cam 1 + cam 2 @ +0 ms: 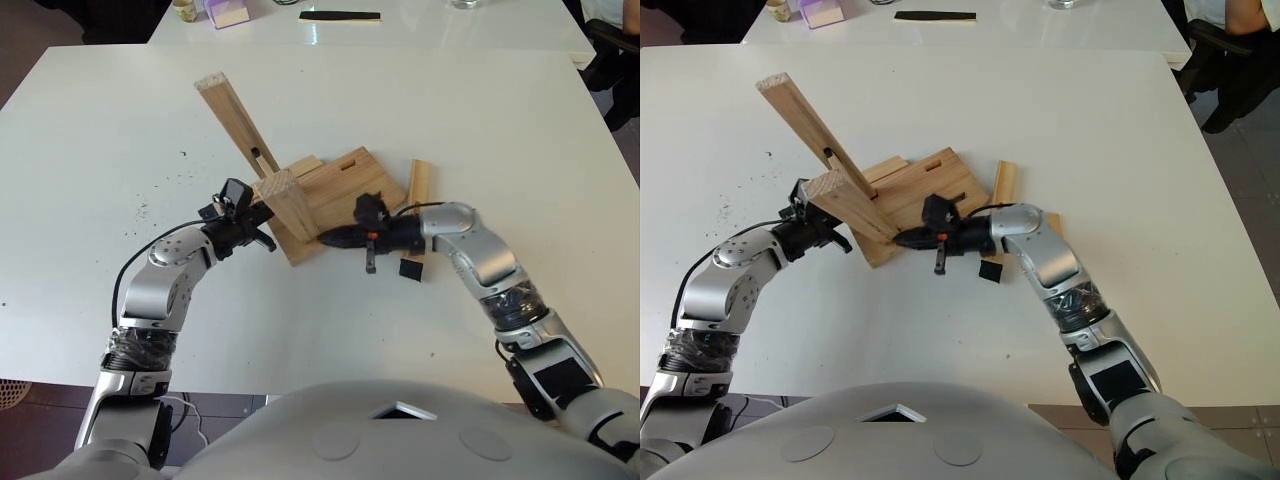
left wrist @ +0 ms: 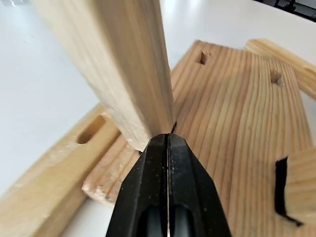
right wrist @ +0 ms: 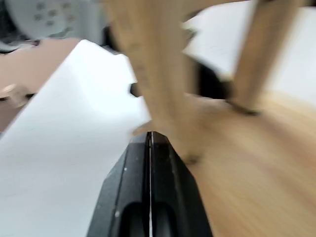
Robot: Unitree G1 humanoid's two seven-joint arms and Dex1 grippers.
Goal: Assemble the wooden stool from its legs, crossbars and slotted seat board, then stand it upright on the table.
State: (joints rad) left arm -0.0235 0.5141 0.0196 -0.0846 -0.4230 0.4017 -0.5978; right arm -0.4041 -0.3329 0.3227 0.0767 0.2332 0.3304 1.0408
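- Seat board lies flat near the middle of the table, slots facing up, likely so legs can be pressed in from above
- Near leg stands at its front corner; far leg rises tilted behind
- Left gripper, closed on nothing, touches the far leg's foot, apparently bracing it
- Right gripper, also closed and empty, is at the near leg's foot
- Loose wooden piece lies beside the board
- No legible writing

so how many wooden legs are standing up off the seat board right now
2. One leg rises at the near left edge of the board, beside the left gripper; a second leg leans away behind it. Another piece lies flat on its right.
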